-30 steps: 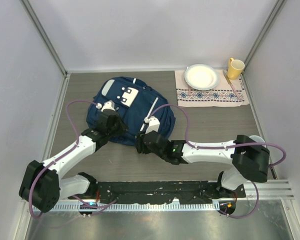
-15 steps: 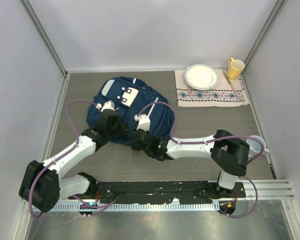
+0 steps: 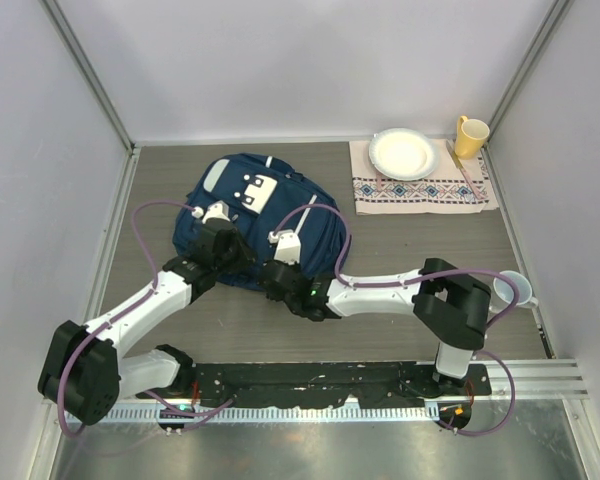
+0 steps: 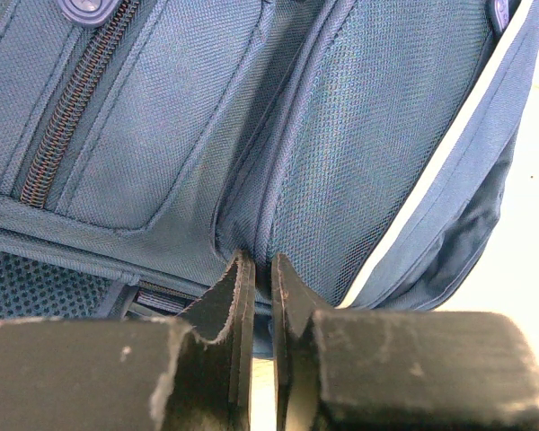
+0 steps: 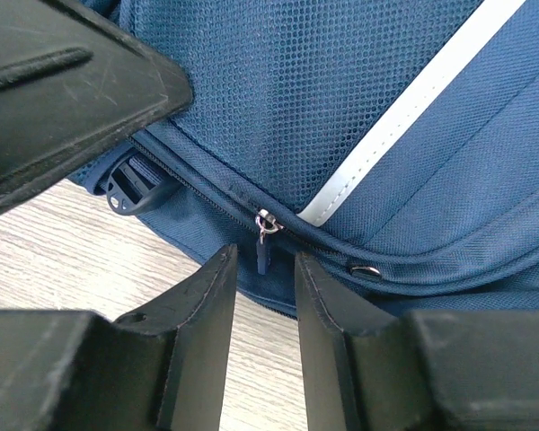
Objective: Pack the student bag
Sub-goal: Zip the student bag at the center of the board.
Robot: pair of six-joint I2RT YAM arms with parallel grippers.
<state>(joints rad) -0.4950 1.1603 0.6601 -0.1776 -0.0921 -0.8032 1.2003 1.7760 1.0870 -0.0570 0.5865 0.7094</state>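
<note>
White walls close in a grey wooden table (image 3: 400, 260) on three sides. On the far left part of the table lies the bag (image 3: 285, 200), navy blue, the largest thing there. Both arms reach to its near edge: the left arm (image 3: 140, 305) comes from the near left corner, and the right arm (image 3: 380, 292) stretches low across the table from the right side.

At the far right, close beside the bag, lies a patterned mat (image 3: 380, 190). On it stand a white plate (image 3: 404, 153) and, at its far right corner, a yellow mug (image 3: 470, 136). A pale cup (image 3: 508, 290) stands alone near the right wall, just beside the elbow of the right arm.

The left gripper (image 4: 257, 269) is closed to a narrow slit, and a fold of the bag fabric sits between its tips, below a seam. The right gripper (image 5: 259, 256) stands partly open at the bag's near edge, over the wood. The small zipper pull (image 5: 263, 242) hangs in the gap between its fingers and does not touch them. A white stripe (image 5: 413, 108) runs across the mesh above it, and a black buckle (image 5: 135, 189) sticks out to the left. A big black part (image 5: 63, 81) covers the corner of that view; I cannot tell what it belongs to.
</note>
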